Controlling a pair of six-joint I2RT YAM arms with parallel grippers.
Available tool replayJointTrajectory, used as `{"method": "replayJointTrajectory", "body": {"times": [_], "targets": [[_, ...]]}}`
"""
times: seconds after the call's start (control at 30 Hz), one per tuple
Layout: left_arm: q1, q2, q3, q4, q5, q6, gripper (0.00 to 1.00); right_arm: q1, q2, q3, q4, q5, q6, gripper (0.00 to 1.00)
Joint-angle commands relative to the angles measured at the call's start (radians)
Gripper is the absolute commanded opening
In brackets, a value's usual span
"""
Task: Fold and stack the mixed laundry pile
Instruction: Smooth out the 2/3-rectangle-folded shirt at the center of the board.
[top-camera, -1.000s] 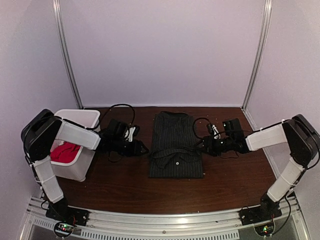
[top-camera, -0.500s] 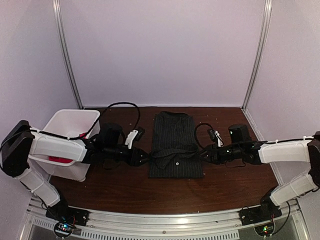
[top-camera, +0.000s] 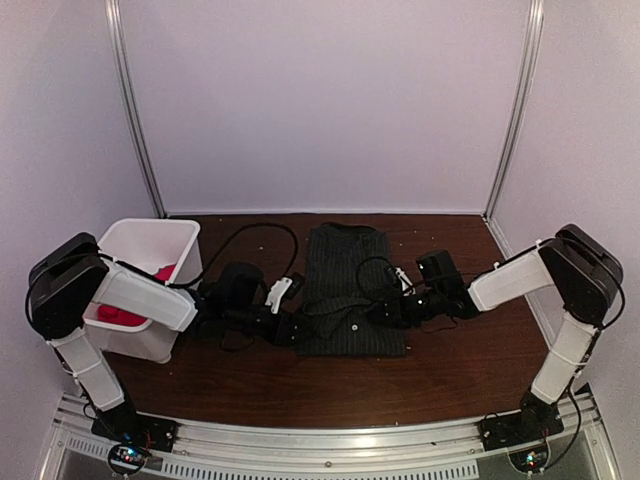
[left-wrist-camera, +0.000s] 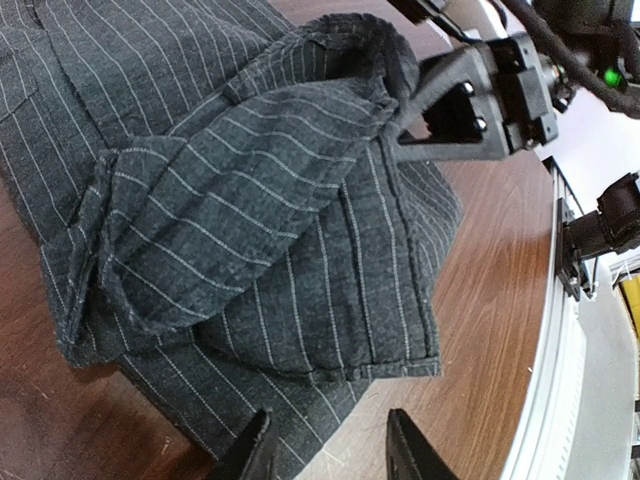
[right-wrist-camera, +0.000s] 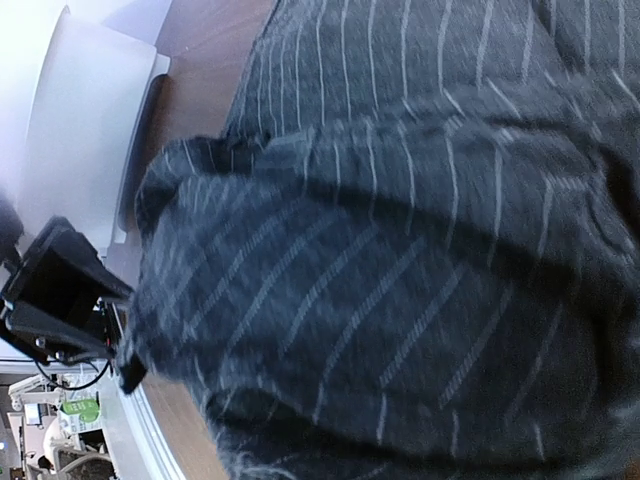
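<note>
A dark wooden table (top-camera: 250, 385) stands between pale lilac walls (top-camera: 320, 100). At its left, a white bin (top-camera: 185, 235) holds the red T-shirt (top-camera: 120, 318). The left gripper (top-camera: 292, 330) lies low at the near left edge of the pinstriped shirt (top-camera: 345, 265), which is spread mid-table, and its jaws are apart at the hem. The right gripper (top-camera: 377, 312) meets a raised fold on the shirt's right side, but its grip cannot be told.
</note>
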Motion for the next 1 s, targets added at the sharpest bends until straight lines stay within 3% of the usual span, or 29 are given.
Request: {"method": "replayJointTrajectory", "body": {"times": [0.0,0.23,0.47,0.63,0.97], "targets": [[0.005,-0.017,-0.011,0.040,-0.017,0.017,0.38,0.005,0.107,0.154,0.043,0.021,-0.034,0.24],[0.009,-0.070,-0.070,0.015,-0.068,0.086,0.41,0.002,0.247,0.303,0.040,0.020,-0.033,0.25],[0.007,-0.009,-0.021,-0.017,-0.100,0.175,0.41,-0.029,0.347,0.305,0.085,-0.007,-0.018,0.28],[0.008,0.056,0.073,-0.051,-0.101,0.213,0.41,-0.035,0.252,0.278,0.142,-0.073,0.013,0.35],[0.008,0.222,0.383,-0.187,-0.135,0.295,0.39,-0.099,-0.045,0.235,-0.026,-0.070,-0.025,0.48]]}}
